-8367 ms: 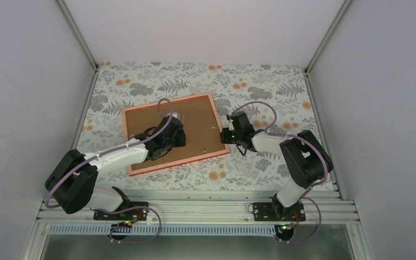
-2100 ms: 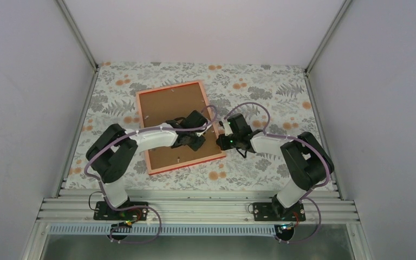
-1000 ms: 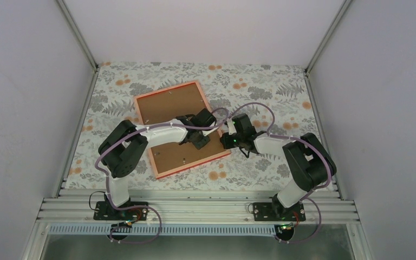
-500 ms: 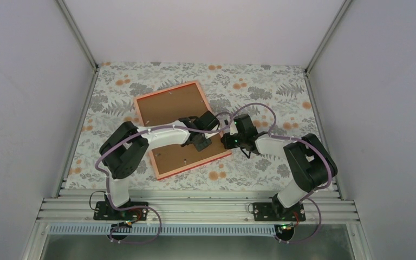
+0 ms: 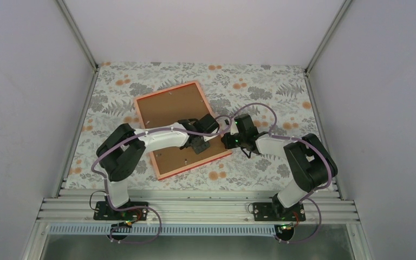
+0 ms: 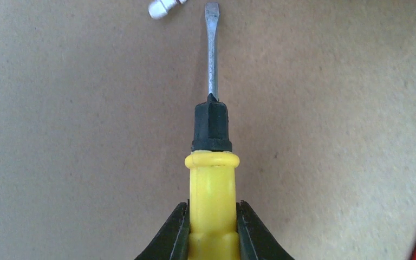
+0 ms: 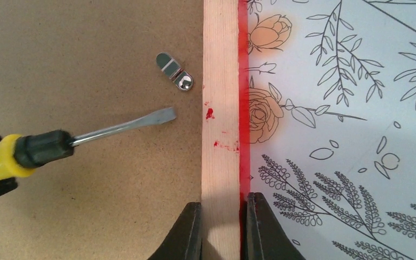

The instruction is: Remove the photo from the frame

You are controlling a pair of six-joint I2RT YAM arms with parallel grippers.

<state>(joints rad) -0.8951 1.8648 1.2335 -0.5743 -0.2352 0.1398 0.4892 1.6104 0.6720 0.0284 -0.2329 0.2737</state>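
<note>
The frame [image 5: 168,111] lies back up on the flower-patterned bench [image 5: 249,86], skewed, its brown board facing the camera inside an orange-red rim. The photo is hidden under that board. The left gripper [image 6: 212,212] is closed tight around the yellow handle of a flat-blade screwdriver [image 6: 211,179], its 2 fingers pressed to either side of the handle. The blade lies low over the brown board near the frame's right edge. Its tip stops just short of a small metal turn clip [image 7: 174,71] without touching it. The right gripper [image 7: 220,210] is nearly shut, pinching the frame's pale wooden rim [image 7: 219,135] between its 2 fingers, 1 on the board side and 1 on the bench side.
</note>
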